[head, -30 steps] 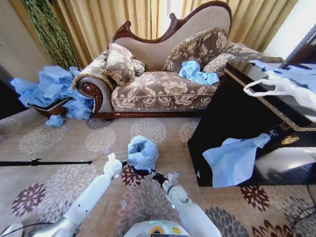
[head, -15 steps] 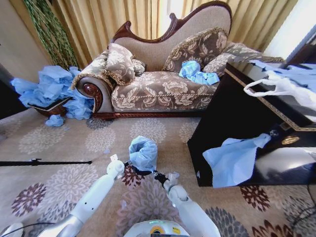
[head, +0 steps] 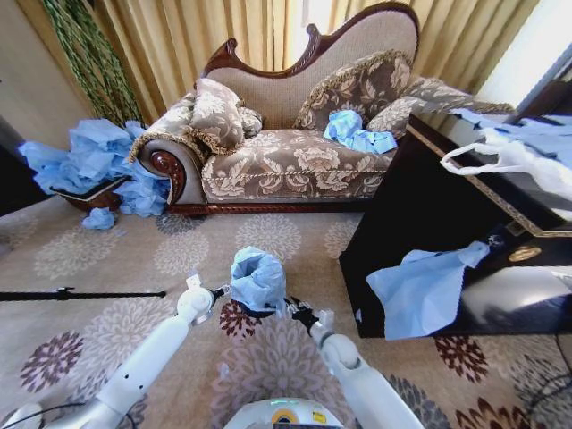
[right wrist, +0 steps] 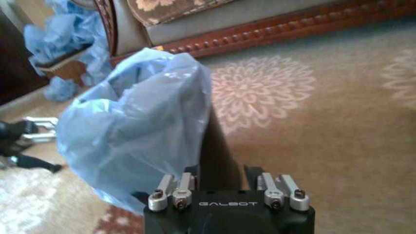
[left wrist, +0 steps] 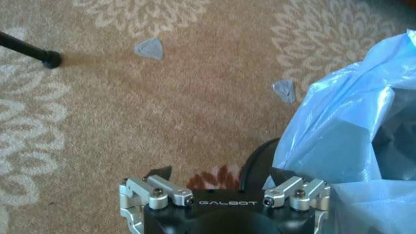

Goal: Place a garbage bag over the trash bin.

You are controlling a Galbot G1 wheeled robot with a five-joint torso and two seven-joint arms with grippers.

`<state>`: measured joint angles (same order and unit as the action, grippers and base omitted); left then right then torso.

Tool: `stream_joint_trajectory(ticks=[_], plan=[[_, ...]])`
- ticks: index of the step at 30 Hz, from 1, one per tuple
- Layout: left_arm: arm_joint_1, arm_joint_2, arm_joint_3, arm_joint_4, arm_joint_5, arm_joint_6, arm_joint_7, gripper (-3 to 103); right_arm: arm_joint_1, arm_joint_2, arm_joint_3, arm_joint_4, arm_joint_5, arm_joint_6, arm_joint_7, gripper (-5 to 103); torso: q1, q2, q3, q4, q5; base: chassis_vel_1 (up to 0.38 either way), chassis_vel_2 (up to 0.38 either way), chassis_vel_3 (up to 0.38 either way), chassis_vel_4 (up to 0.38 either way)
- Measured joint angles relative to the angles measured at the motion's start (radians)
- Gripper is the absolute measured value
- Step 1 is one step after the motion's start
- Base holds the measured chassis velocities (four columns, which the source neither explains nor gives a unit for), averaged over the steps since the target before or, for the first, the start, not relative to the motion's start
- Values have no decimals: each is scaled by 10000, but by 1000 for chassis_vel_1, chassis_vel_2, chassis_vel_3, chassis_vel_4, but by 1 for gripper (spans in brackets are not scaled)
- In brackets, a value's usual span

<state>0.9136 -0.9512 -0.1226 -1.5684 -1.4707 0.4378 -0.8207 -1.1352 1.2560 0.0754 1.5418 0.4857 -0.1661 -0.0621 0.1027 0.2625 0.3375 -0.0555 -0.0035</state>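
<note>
- Garbage bag [head: 258, 278] drapes the trash bin [head: 259, 312]; thin, soft, slippery film, best pinched at its hem.
- Left gripper [head: 217, 291] at nine o'clock, right gripper [head: 298, 312] at four: jaws unclear.

left gripper [head: 217, 292]: shifted outward to the robot's left, clear of garbage bag [head: 258, 278]. right gripper [head: 296, 311]: drawn back rightward. bag: settled slightly lower on trash bin [head: 257, 312].

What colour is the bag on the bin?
Light blue garbage bag, best in the right wrist view.
</note>
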Motion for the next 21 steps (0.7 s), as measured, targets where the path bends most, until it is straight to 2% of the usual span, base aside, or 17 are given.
stream_joint_trajectory(ticks=[3, 5, 9, 11, 12, 13, 14, 16, 18, 19, 20, 21], plan=[[170, 200, -438, -296, -71, -15, -41, 100, -342, -318, 630, 864, -21, 103, -14, 65, 0, 0, 0, -1, 1, 0, 0, 0, 0], [241, 274, -627, -429, -122, -15, -68, 100, -341, -411, 772, 1181, 8, 111, -14, 65, 0, 0, 0, -1, 2, 0, 0, 0, 0], [556, 702, -1409, -1311, -366, 4, -93, 100, 480, -933, 702, 2103, 302, 33, -78, 87, 0, 0, 0, 6, -2, 0, 0, 0, 0], [575, 756, -1501, -1502, -434, 27, -76, 100, 650, -980, 616, 2143, 327, 16, -122, 87, 0, 0, 0, 8, -3, 0, 0, 0, 0], [552, 963, -1598, -2212, -496, 188, 98, 100, 1067, -1026, 380, 2147, 334, -5, -229, 92, 0, 1, 0, 9, 1, 0, 0, 0, 0], [514, 1080, -1516, -2495, -315, 258, 327, 100, 1175, -1012, 310, 2123, 323, -5, -244, 96, 0, 1, 0, 9, 2, 0, 0, 0, 0], [514, 1080, -1516, -2495, -315, 258, 327, 100, 1175, -1012, 310, 2123, 323, -5, -244, 96, 0, 1, 0, 9, 2, 0, 0, 0, 0], [417, 1506, -970, -2981, 1240, 229, 1570, 100, 1148, -900, 241, 2058, 273, -2, -251, 100, 0, 2, 0, 0, 2, 0, 0, 0, 0], [197, 1986, -308, -3018, 3286, -75, 3214, 100, 888, -823, 241, 2080, 258, 6, -247, 100, 0, 2, 0, 2, 2, 0, 0, 0, 0], [197, 1986, -308, -3018, 3286, -75, 3214, 100, 888, -823, 241, 2080, 258, 6, -247, 100, 0, 2, 0, 2, 2, 0, 0, 0, 0], [-68, 2291, 277, -2873, 4551, -401, 4152, 103, 669, -797, 253, 2128, 245, 24, -248, 100, -1, 2, 0, 2, 3, 0, 0, 0, 0], [-460, 2554, 905, -2561, 5615, -799, 4936, 101, 486, -783, 289, 2177, 225, 35, -251, 100, 0, 2, 0, 3, -2, 0, 0, 0, 0]])
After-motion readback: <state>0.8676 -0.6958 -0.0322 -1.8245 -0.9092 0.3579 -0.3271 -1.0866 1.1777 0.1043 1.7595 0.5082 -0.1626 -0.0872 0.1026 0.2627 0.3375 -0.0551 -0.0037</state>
